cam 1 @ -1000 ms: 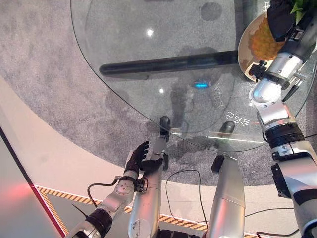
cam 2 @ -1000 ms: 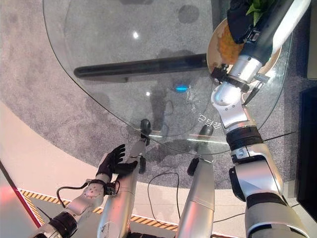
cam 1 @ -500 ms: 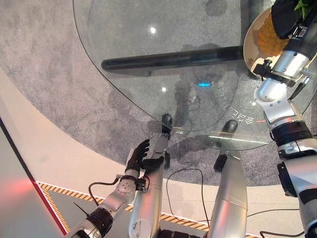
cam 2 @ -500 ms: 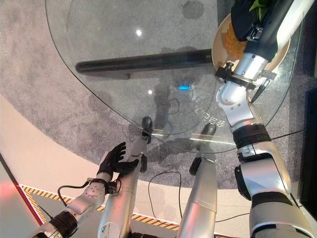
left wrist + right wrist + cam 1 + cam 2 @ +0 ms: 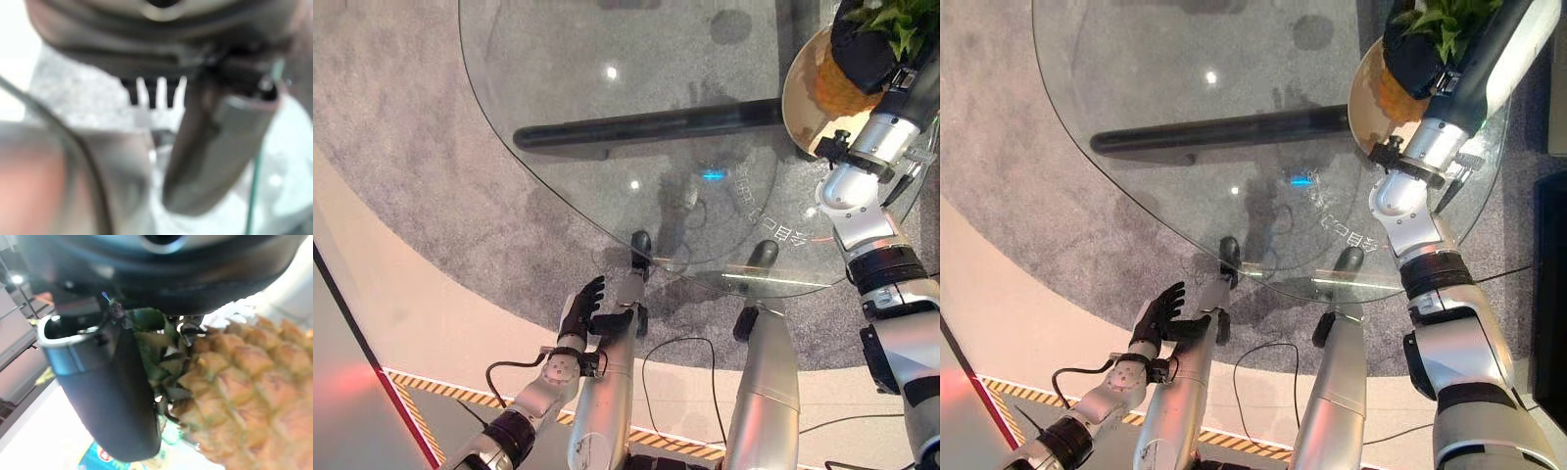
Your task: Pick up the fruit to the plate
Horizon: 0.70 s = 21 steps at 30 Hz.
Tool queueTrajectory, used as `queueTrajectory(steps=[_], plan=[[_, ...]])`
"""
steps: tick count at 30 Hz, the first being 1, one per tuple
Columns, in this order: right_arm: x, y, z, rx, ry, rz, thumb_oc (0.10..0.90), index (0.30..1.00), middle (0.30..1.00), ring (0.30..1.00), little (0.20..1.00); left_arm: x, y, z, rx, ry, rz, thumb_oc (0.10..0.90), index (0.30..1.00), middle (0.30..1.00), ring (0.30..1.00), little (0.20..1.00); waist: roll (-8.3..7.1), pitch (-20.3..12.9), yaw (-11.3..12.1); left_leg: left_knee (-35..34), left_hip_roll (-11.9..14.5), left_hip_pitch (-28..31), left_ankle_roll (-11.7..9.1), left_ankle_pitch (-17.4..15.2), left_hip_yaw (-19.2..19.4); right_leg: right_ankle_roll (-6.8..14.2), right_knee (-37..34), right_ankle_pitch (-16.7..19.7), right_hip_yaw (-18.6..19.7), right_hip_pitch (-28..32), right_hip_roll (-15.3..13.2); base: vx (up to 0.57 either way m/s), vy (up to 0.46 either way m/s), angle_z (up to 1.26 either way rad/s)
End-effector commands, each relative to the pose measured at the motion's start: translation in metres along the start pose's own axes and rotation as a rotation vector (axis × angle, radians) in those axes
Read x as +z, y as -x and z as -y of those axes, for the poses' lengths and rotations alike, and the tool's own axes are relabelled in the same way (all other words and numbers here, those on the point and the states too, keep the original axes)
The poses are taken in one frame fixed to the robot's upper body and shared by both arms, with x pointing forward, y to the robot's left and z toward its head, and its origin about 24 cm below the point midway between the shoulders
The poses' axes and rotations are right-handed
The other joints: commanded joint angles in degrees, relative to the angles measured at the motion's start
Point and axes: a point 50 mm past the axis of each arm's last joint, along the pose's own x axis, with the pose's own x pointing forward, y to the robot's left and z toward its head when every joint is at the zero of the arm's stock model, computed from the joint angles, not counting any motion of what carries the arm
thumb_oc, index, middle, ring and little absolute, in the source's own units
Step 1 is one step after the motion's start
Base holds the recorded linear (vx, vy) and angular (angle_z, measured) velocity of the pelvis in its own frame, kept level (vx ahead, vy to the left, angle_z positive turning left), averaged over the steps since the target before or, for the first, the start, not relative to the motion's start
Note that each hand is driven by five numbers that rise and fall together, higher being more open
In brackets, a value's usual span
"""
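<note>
Right hand (image 5: 862, 57) sat at about 1 o'clock in the head views, over the plate (image 5: 798, 103) at the far right edge of the glass table (image 5: 607, 127). Its fingers and thumb (image 5: 110, 401) were opening around the pineapple (image 5: 244, 406) near the leafy crown; the fruit's body lay over the plate, contact with it unclear. Left hand (image 5: 587, 313) hung at about 7 o'clock, below the table's near rim, fingers apart and relaxed, holding nothing. Grey carpet (image 5: 401, 117) showed under the glass.
</note>
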Motion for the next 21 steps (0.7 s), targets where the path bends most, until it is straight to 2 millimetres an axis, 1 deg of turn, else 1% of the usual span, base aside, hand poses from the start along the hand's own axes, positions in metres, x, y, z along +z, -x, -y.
queueTrajectory(steps=[1, 10, 15, 21], plan=[[0.01, -0.02, 0.023, -0.104, -0.024, 0.076, 0.8, 0.9, 0.9, 0.9, 0.9, -0.023, 0.017, 0.0, 0.014, 0.005, -0.054, 0.8, 0.9, 0.9, 0.9, 0.9, 4.41, -0.4, -1.4, 2.8, -8.3, 0.8, 4.5, -6.5, 6.5, -2.2, -7.0, 0.5, -5.4, 3.8, 7.6, -0.03, -0.011, -0.04], [0.012, -0.012, 0.024, -0.089, -0.046, 0.09, 0.8, 0.9, 0.9, 0.9, 0.9, -0.027, 0.017, -0.004, 0.035, 0.008, -0.064, 0.8, 0.9, 0.9, 0.9, 0.9, 3.42, -0.4, -2.5, 2.5, -8.1, 4.4, 4.4, -7.1, 7.6, -2.2, -7.5, 0.2, -5.5, 7.5, 7.6, 0.0, -0.001, 0.0], [0.019, -0.009, 0.024, -0.069, -0.064, 0.118, 0.8, 0.9, 0.9, 0.9, 0.9, -0.033, 0.017, -0.007, 0.043, 0.003, -0.083, 0.8, 0.9, 0.9, 0.9, 0.9, 2.87, -0.4, -3.1, 2.8, -8.0, 6.3, 4.3, -7.6, 7.7, -2.2, -7.3, -0.2, -5.4, 9.3, 7.4, -0.01, 0.002, -0.02], [0.032, -0.009, 0.021, -0.045, -0.08, 0.173, 0.8, 0.9, 0.9, 0.9, 0.9, -0.038, 0.019, -0.01, 0.055, 0.001, -0.094, 0.8, 0.9, 0.9, 0.9, 0.9, 2.02, -0.4, -3.2, 3.1, -8.0, 7.8, 4.5, -8.2, 7.6, -2.4, -7.0, -0.6, -5.6, 10.8, 7.4, 0.0, 0.0, 0.0]])
